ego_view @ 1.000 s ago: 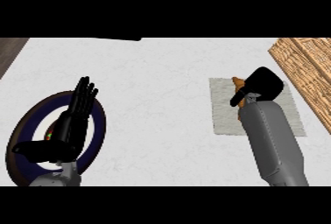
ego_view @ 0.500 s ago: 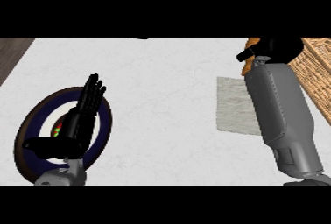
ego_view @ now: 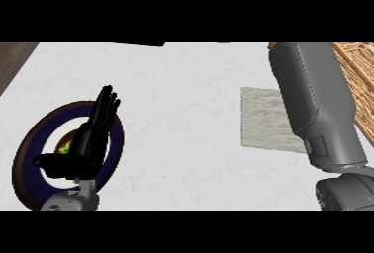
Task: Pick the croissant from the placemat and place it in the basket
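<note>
A grey placemat (ego_view: 266,121) lies flat near the woven basket (ego_view: 359,74), with an orange sliver of croissant (ego_view: 272,45) showing at the top.

Bright, flat, even light across the pale counter (ego_view: 182,99)

We read no lettering, number or sign — not on the placemat (ego_view: 266,118), plate (ego_view: 26,158) or counter (ego_view: 182,99).

A kitchen: a pale bench (ego_view: 182,99) carries a blue-rimmed plate (ego_view: 35,143), a grey placemat (ego_view: 266,123) and a woven basket (ego_view: 358,66).
</note>
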`<state>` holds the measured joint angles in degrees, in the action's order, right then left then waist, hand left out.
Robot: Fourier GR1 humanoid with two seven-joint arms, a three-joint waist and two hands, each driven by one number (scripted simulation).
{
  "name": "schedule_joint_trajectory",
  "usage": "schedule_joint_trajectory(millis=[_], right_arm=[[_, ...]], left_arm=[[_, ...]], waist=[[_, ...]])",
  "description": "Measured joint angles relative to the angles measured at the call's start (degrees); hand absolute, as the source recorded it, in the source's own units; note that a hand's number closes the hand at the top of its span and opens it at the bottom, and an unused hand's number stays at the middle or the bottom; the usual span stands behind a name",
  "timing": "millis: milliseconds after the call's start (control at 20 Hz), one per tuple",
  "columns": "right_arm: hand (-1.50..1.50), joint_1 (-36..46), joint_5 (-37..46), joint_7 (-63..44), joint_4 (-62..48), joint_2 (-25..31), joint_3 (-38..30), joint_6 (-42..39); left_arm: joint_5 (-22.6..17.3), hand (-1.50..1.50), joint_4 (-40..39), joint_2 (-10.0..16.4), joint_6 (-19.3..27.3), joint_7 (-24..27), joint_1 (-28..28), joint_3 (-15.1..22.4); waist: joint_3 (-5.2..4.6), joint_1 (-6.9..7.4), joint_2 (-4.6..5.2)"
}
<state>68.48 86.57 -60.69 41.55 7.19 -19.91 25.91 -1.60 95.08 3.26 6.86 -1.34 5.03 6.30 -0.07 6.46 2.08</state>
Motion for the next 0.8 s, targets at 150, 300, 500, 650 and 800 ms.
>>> schedule_joint_trajectory(millis=[150,300,500,650,800], right_arm=[[1.50,2.4,2.5,-1.5,-3.3,0.6,-2.0,0.9],[1.50,4.3,5.0,-3.0,-6.6,1.9,-3.7,1.0],[1.50,5.4,9.1,-5.2,-10.8,3.3,-4.9,0.0],[1.50,5.3,11.1,-6.0,-12.8,3.9,-5.9,-0.1],[1.50,5.1,12.1,-6.0,-13.7,4.6,-7.1,0.8]], left_arm=[[-0.2,0.00,0.1,0.5,0.1,-0.1,0.1,-1.0],[-0.2,0.00,-0.1,0.5,0.3,0.3,-0.6,-1.3],[-0.4,0.00,0.2,0.9,0.4,0.1,-0.7,-2.0],[-0.4,0.00,-0.1,0.8,0.7,0.1,-1.0,-2.4],[-0.3,0.00,0.2,0.7,0.8,0.3,-1.8,-2.4]], waist=[[-0.02,-0.64,-0.20],[-0.04,-1.30,-0.38],[-0.04,-2.10,-0.63],[-0.02,-2.89,-0.87],[0.02,-3.35,-1.05]])
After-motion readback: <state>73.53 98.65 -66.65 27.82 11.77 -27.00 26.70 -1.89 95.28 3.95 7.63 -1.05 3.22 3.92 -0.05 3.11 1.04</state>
